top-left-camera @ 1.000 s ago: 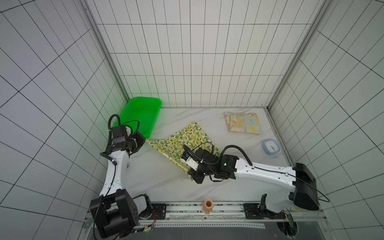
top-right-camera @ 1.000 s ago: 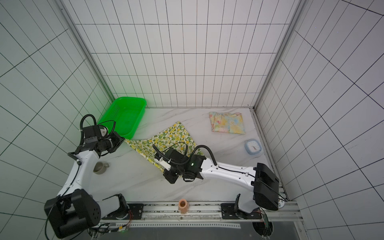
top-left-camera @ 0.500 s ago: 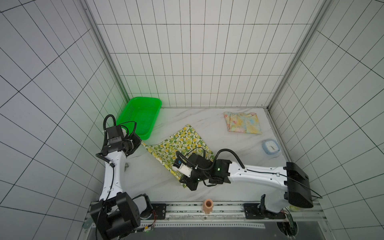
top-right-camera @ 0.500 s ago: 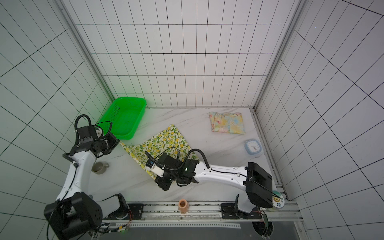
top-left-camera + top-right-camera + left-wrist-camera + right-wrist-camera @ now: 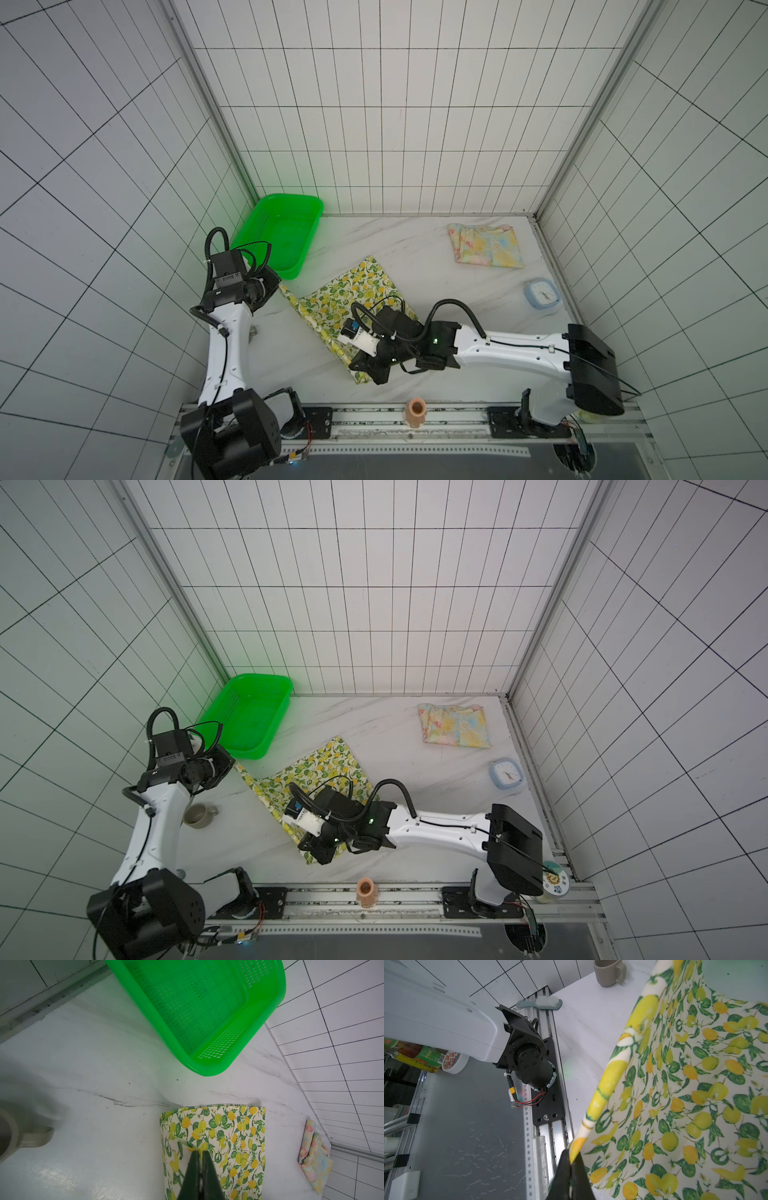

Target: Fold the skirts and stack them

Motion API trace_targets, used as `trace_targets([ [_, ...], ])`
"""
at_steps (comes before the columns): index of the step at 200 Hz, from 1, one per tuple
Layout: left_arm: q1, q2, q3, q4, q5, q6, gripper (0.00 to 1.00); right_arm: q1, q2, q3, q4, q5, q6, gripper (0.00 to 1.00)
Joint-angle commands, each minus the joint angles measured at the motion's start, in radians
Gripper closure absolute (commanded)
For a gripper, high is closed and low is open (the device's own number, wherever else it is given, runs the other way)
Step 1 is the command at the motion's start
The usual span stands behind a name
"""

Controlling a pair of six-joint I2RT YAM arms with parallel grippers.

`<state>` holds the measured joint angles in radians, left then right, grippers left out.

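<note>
Cnt: skirts [image 5: 357, 286] [image 5: 486, 247] x2, basket [image 5: 286, 199] x1, mug [image 5: 195, 814] x1, clock [image 5: 542, 294] x1.

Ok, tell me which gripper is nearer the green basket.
Left. The left gripper pinches the lemon skirt just off the green basket's corner; the right gripper holds the skirt's other end, out toward the front rail.

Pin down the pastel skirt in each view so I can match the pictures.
In a top view: pastel skirt, folded, in the far right corner.
In a top view: the same corner.
Left wrist: folded, past the lemon skirt, by the wall.
Right wrist: not in it.
Shared landmark: the lemon skirt, in all four.
</note>
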<state>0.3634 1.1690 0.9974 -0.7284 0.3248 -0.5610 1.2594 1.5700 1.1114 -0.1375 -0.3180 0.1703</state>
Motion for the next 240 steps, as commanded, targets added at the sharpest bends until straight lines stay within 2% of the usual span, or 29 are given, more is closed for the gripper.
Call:
trace_targets([
  [1, -0.078, 0.029, 0.051, 0.154, -0.099, -0.053, 1.0, -0.04, -0.057, -0.107, -0.003, -0.117, 0.024, 1.0],
  [38, -0.19, 0.094, 0.048, 0.261, -0.136, -0.147, 1.0, -0.117, -0.107, -0.202, 0.045, -0.147, 0.065, 1.0],
  [105, -0.356, 0.248, 0.115, 0.341, -0.211, -0.2, 1.0, -0.232, -0.181, -0.331, 0.082, -0.19, 0.118, 1.0],
  [157, -0.431, 0.382, 0.192, 0.363, -0.236, -0.214, 1.0, -0.299, -0.198, -0.38, 0.092, -0.224, 0.132, 1.0],
  [240, -0.473, 0.562, 0.319, 0.38, -0.224, -0.216, 1.0, -0.383, -0.138, -0.378, 0.093, -0.276, 0.141, 1.0],
])
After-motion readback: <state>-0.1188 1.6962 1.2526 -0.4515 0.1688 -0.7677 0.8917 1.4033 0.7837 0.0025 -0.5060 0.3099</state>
